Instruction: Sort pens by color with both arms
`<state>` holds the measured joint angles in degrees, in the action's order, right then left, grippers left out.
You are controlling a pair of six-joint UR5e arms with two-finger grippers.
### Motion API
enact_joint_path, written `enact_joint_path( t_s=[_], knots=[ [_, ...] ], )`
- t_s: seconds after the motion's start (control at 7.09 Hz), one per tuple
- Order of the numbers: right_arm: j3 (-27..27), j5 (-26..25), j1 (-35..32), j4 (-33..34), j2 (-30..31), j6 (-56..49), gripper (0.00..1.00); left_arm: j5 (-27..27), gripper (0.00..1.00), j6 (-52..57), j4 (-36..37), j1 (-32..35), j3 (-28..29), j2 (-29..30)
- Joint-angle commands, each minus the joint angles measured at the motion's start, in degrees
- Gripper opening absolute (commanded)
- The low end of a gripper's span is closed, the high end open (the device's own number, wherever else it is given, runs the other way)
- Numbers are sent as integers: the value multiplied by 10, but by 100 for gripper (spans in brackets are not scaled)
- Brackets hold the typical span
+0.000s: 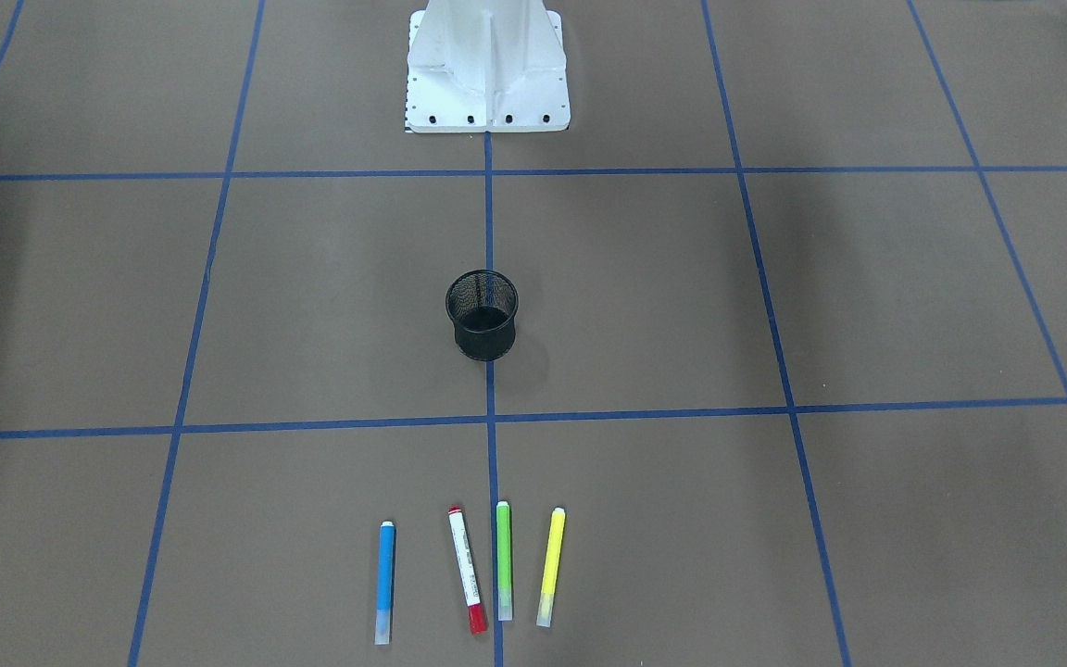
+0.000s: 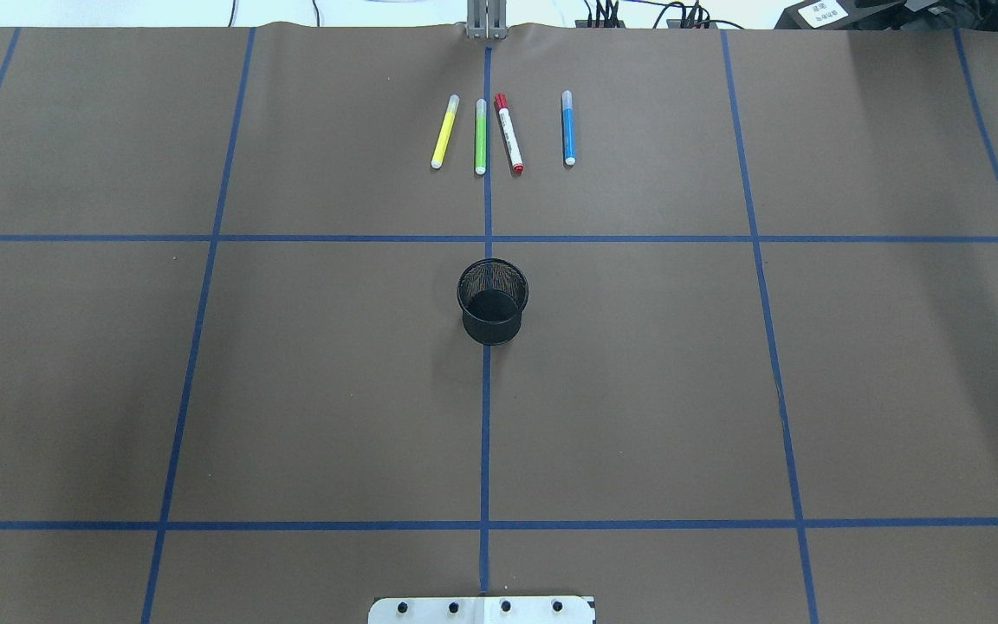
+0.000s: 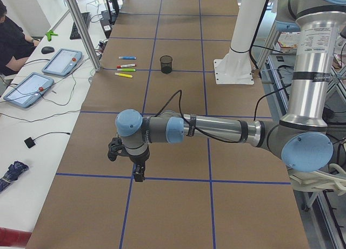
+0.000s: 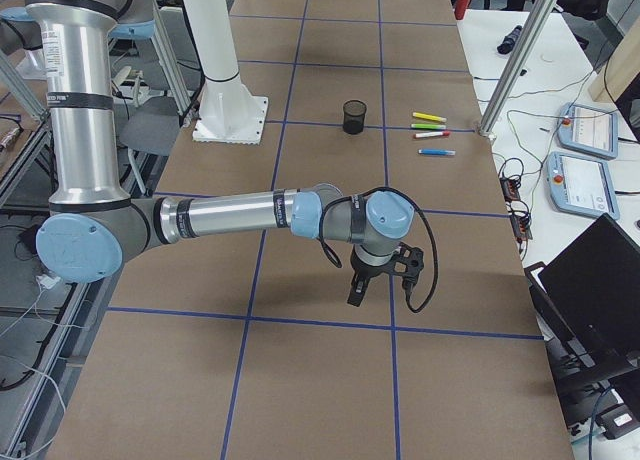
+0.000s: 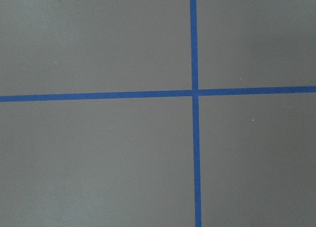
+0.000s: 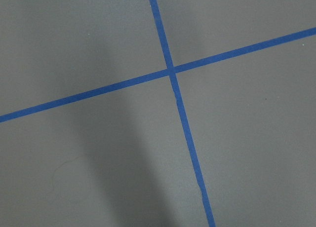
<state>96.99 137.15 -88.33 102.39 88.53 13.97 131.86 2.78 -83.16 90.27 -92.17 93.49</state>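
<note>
Laid parallel at 6 o'clock of black mesh cup, likely for single picks: blue pen, red-capped pen, green pen, yellow pen. Parked far off: left gripper, right gripper; cannot tell whether spread or pressed together.

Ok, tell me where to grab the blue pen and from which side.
Take the blue pen at mid-barrel, straight down from above, jaws across its width. It lies flat on the table, so only its top and sides are free, and the middle should balance it. The red-capped pen lies apart, probably leaving room for a finger.
</note>
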Motion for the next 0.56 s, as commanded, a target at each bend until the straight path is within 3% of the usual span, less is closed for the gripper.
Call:
enact_joint_path(
  t_s=[0.0,0.42],
  knots=[
    [0,0,0,0,1,2,100,2,100,0,-1,0,1,0],
    [0,1,0,0,0,4,100,2,100,0,-1,0,-3,0]
  ],
)
